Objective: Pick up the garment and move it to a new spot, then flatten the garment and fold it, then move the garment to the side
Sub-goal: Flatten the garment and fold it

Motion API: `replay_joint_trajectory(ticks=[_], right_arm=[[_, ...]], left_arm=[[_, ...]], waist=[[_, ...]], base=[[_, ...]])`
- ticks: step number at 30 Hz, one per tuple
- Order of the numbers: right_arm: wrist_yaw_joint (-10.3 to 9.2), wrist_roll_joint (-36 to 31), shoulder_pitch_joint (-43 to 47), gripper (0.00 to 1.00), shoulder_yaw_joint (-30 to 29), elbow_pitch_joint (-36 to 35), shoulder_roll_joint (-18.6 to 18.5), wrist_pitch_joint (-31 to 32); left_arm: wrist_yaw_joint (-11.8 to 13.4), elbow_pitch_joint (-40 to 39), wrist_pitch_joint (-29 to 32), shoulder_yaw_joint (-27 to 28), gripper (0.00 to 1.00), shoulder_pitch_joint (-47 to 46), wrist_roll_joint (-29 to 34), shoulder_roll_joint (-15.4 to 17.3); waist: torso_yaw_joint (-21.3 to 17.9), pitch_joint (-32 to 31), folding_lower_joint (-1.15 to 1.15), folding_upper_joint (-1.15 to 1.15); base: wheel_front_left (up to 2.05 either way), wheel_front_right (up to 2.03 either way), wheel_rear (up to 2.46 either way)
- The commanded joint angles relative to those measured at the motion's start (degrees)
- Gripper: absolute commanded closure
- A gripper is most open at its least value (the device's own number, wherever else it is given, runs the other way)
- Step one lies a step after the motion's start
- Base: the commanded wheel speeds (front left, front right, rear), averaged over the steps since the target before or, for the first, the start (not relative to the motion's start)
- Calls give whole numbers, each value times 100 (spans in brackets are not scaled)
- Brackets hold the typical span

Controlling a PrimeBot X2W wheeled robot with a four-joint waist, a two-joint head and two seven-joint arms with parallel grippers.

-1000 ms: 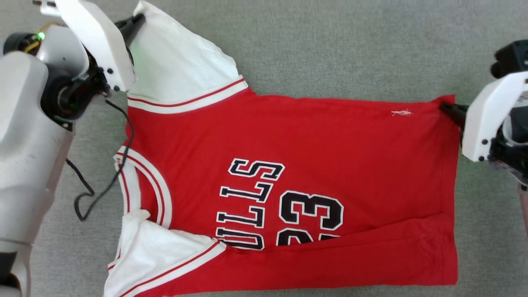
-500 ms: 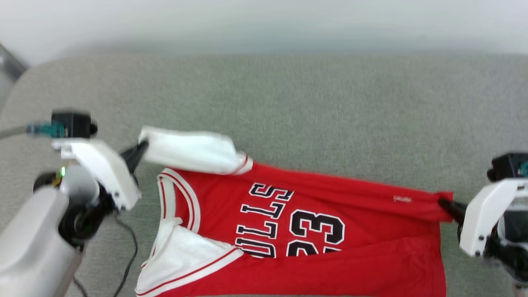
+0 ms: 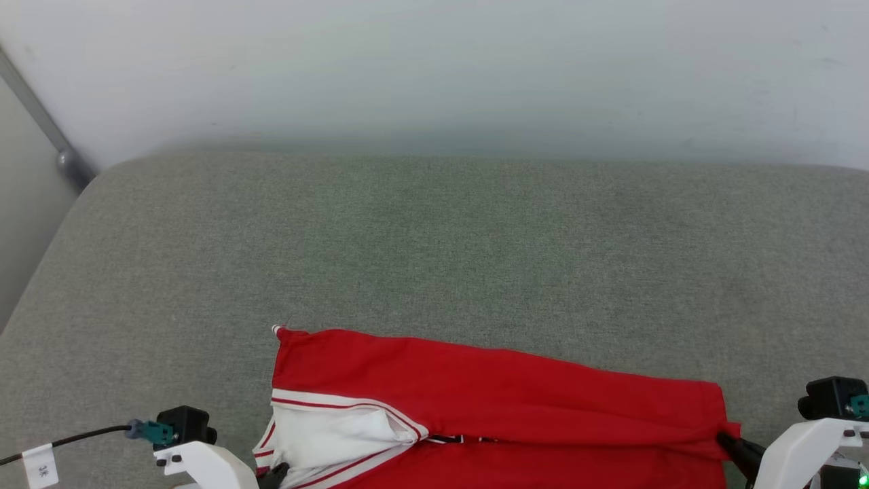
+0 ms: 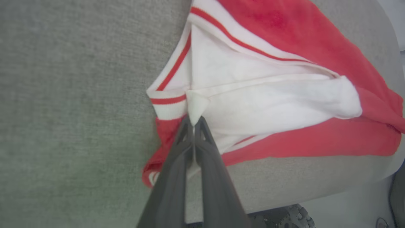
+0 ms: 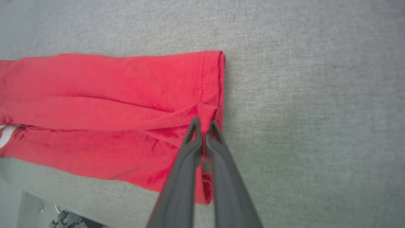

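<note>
You see the garment now folded along its length on the grey worktop, close to its front edge. A second ago it lay open with the print showing; now the print is almost covered. The left pincer is clenched on the tip of the white sleeve. The right pincer is clenched on the hem corner. The head camera has also tilted up.

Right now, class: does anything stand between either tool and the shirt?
Nothing visible. Both grip the shirt: the left tool is shut on its white sleeve, the right tool on its hem corner.
</note>
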Motion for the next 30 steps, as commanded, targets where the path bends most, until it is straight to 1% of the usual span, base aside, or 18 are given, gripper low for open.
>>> replay_joint_trajectory(ticks=[1, 3, 6, 8, 10, 11, 12, 13, 14, 17, 18, 19, 20, 21, 24, 27, 30], right_arm=[[-1, -16, 74, 0, 73, -2, -35, -141], [-1, 30, 141, 0, 112, -11, -8, -354], [-1, -36, 228, 0, 156, -170, -65, -557], [-1, -67, 289, 0, 121, -394, -81, -617], [-1, -75, 319, 0, 31, -625, -81, -539], [-1, -86, 325, 0, -35, -731, -94, -452], [-1, -86, 325, 0, -35, -731, -94, -452], [-1, -87, 274, 0, -220, -889, -92, -242], [0, -92, 226, 0, -331, -942, -77, -94], [0, -146, 90, 0, -665, -984, -98, 453], [0, -146, 90, 0, -665, -984, -98, 453], [0, -182, -1, 0, -857, -986, -98, 866], [-1, -217, -25, 0, -962, -984, -97, 1055], [-1, -217, -25, 0, -962, -984, -97, 1055], [0, -337, -91, 0, -1170, -964, -30, 1646], [-1, -437, -164, 0, -1270, -1013, 103, 2075], [-1, -555, -179, 0, -1334, -1007, 297, 2372]], left_arm=[[-7, 38, -54, 12, 0, 23, -6, -18], [-78, 92, -189, 31, 0, -12, 45, -68], [-61, 24, -610, 146, 0, -87, 215, -90], [128, -27, -933, 243, 0, -89, 386, -80], [261, -184, -1178, 292, 0, -102, 531, -118], [349, -279, -1298, 313, 0, -117, 639, -85], [349, -279, -1298, 313, 0, -117, 639, -85], [496, -485, -1559, 375, 0, -149, 800, -100], [550, -582, -1719, 406, 0, -170, 908, -103], [678, -833, -2242, 477, 0, -242, 1226, -158], [678, -833, -2242, 477, 0, -242, 1226, -158], [738, -1014, -2612, 550, 0, -274, 1376, -257], [759, -1076, -2731, 532, 0, -301, 1494, -254], [759, -1076, -2731, 532, 0, -301, 1494, -254], [794, -1289, -3043, 577, 0, -407, 1838, -336], [827, -1482, -3178, 657, 0, -489, 2239, -390], [830, -1708, -3215, 790, 0, -538, 2584, -450]], waist=[[-8, -5, 2, 0], [-19, -26, 2, 0], [-51, -95, 2, 0], [-77, -158, 2, 0], [-113, -203, 2, 0], [-136, -215, 2, 0], [-136, -215, 2, 0], [-161, -236, 2, 0], [-170, -243, 2, 0], [-148, -246, 2, 0], [-148, -246, 2, 0], [-108, -233, 2, 0], [-68, -218, 2, 0], [-68, -218, 2, 0], [71, -119, 2, 0], [207, 29, 2, 0], [335, 177, 2, 0]], base=[[0, 0, 0], [0, 0, 0], [0, 0, 0], [0, 0, 0], [0, 0, 0], [0, 0, 0], [0, 0, 0], [0, 0, 0], [0, 0, 0], [0, 0, 0], [0, 0, 0], [0, 0, 0], [0, 0, 0], [0, 0, 0], [0, 0, 0], [0, 0, 0], [0, 0, 0]])
